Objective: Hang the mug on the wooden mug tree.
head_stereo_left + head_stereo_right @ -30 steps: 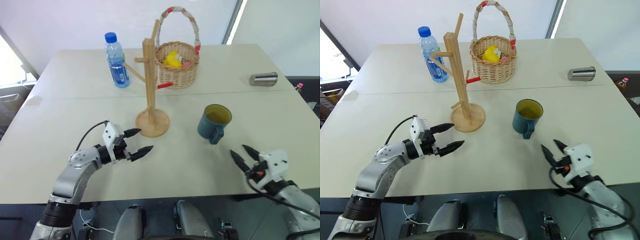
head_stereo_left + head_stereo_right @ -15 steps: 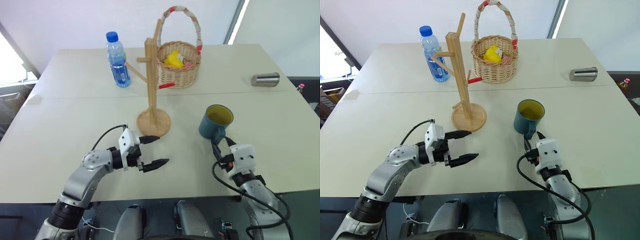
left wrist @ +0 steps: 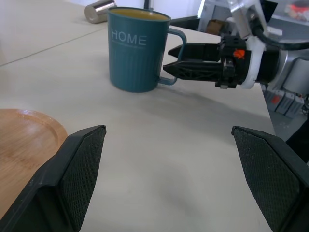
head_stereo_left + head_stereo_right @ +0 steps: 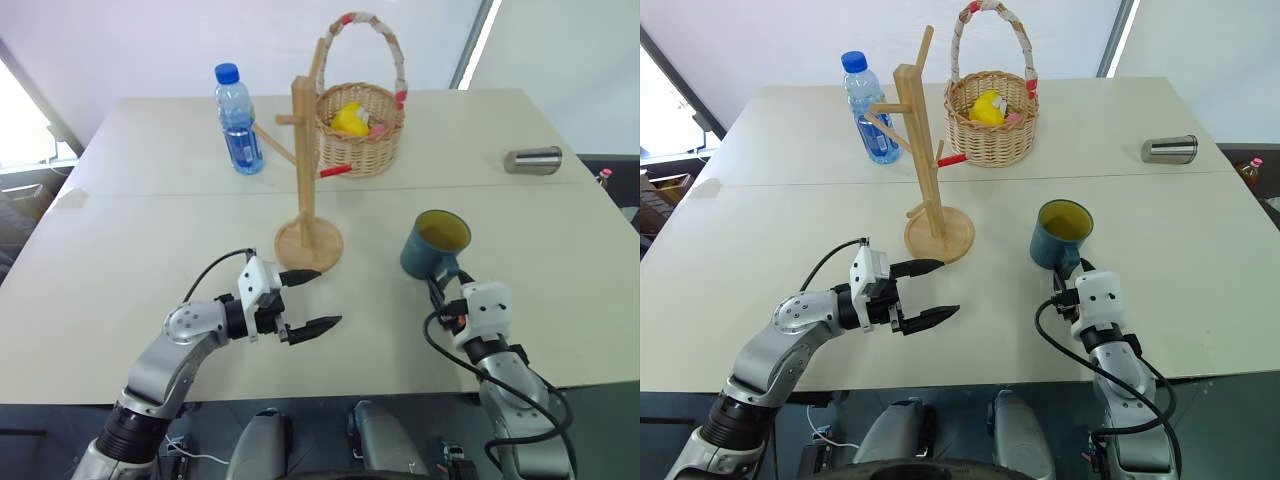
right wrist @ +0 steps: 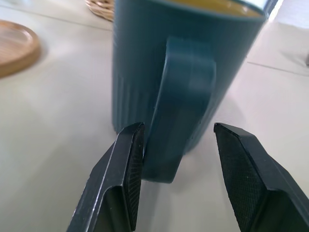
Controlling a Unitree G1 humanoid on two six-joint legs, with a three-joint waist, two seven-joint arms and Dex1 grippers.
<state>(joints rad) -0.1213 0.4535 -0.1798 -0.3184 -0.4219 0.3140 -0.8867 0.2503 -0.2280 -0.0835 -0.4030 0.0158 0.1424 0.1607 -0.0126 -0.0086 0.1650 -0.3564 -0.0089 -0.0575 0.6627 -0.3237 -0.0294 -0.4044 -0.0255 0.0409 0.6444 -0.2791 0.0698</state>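
The teal-blue mug (image 4: 435,245) stands upright on the table, its handle (image 5: 181,121) turned toward me. My right gripper (image 4: 440,288) is open at that handle, one finger on each side of it, with small gaps showing in the right wrist view. The left wrist view shows the mug (image 3: 135,50) with the right gripper (image 3: 186,59) at its handle. The wooden mug tree (image 4: 303,150) rises from its round base (image 4: 308,245) left of the mug. My left gripper (image 4: 327,297) is open and empty, pointing right, just in front of that base.
At the back of the table stand a water bottle (image 4: 238,120), a wicker basket (image 4: 358,130) with yellow contents, and a silver metal cylinder (image 4: 532,159) lying at the far right. The table's front edge (image 4: 350,385) runs on my side of both grippers.
My right gripper has swung in from the right front edge to the mug's handle. My left gripper has shifted right toward the tree's base. The mug has not moved.
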